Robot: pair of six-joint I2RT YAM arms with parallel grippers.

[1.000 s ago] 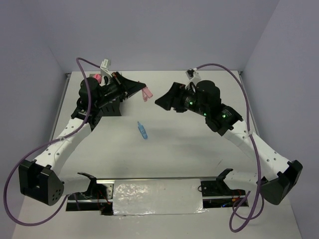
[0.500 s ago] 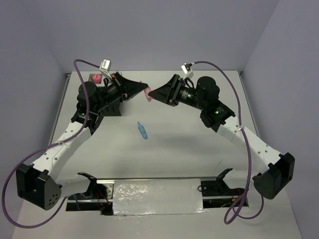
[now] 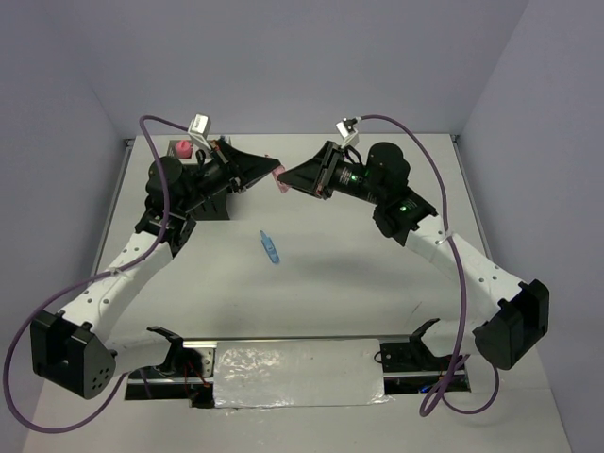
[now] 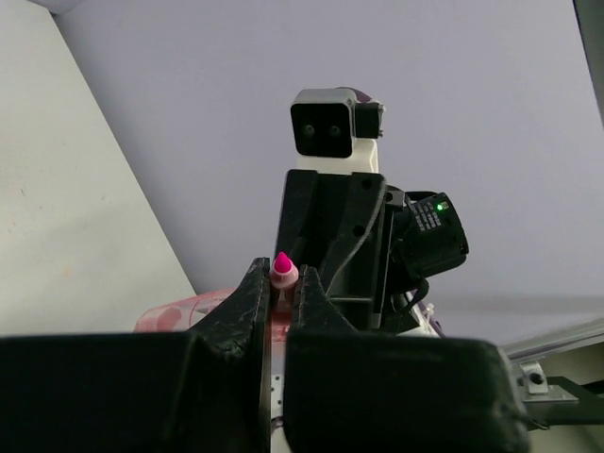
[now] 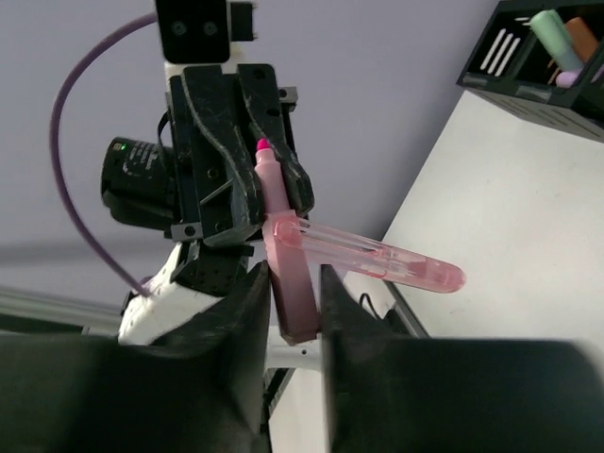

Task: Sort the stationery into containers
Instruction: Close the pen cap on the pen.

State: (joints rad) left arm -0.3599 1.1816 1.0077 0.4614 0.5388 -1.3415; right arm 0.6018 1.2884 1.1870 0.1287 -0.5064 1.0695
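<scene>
- Nearest me, a small blue item [image 3: 271,247] lies loose on the table.
- Beyond it, in mid-air, my left gripper [image 4: 281,278] pinches the pink marker [image 5: 283,247]. Its long axis runs crosswise to my right gripper [image 5: 294,283], whose jaws press on the opposite end.
- Farthest back, the black organizer [image 5: 528,80] sits on the left arm's side.

A pale pink plastic marker [image 5: 288,274], partly translucent, was tipped in magenta. The small blue stub [image 3: 271,247] stood out on the white tabletop [image 3: 330,283]. The boxy black organizer [image 5: 528,90] showed a mint green marker [image 5: 557,36] and an orange marker [image 5: 585,33]. The thin cables [image 3: 444,151] were purple.
</scene>
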